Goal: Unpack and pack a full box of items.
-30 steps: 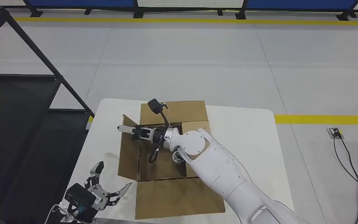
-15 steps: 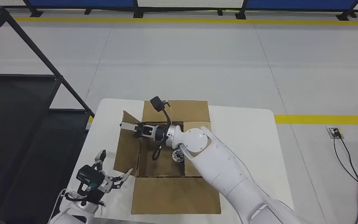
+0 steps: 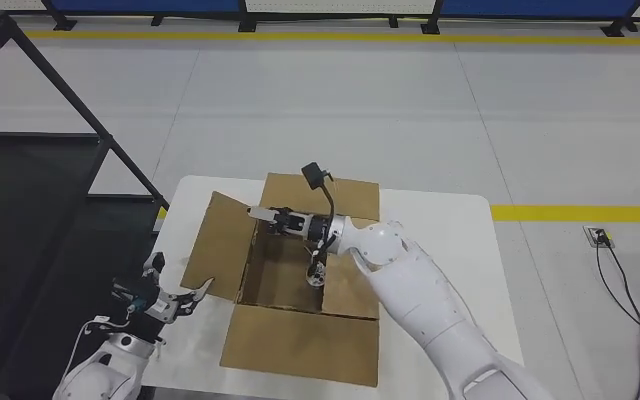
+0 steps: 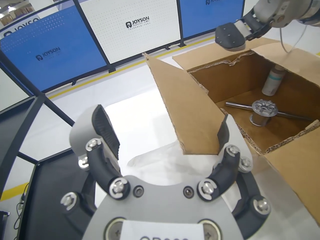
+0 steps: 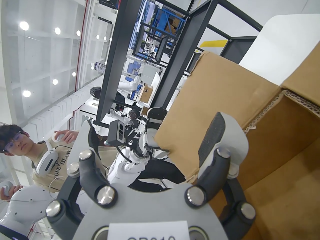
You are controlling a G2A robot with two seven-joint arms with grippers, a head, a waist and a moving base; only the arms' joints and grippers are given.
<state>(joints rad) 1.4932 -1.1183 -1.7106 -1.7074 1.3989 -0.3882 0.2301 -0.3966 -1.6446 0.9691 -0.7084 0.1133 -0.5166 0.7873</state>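
Note:
An open cardboard box [image 3: 298, 345] sits mid-table with its flaps spread. Inside lie a flanged metal part [image 4: 263, 111], a thin metal rod [image 4: 290, 114] and a white bottle [image 4: 272, 83] standing in the far corner. The metal part [image 3: 317, 276] also shows from above. My right gripper [image 3: 260, 213] hangs open over the box's far-left corner, beside the left flap [image 3: 215, 245]. That gripper [image 5: 153, 138] has nothing between its fingers, and the flap [image 5: 225, 96] lies beyond them. My left gripper [image 3: 178, 298] is open and empty, just left of the flap [image 4: 180, 101].
The white table [image 3: 440, 240] has free room to the right of the box. A black frame post [image 3: 70, 100] and a dark platform [image 3: 50, 220] stand off the table's left side. Bare floor lies behind.
The left flap has swung outward and now lies wider open. My right gripper has shifted toward the box's far edge. The left gripper has moved left and farther from the front edge.

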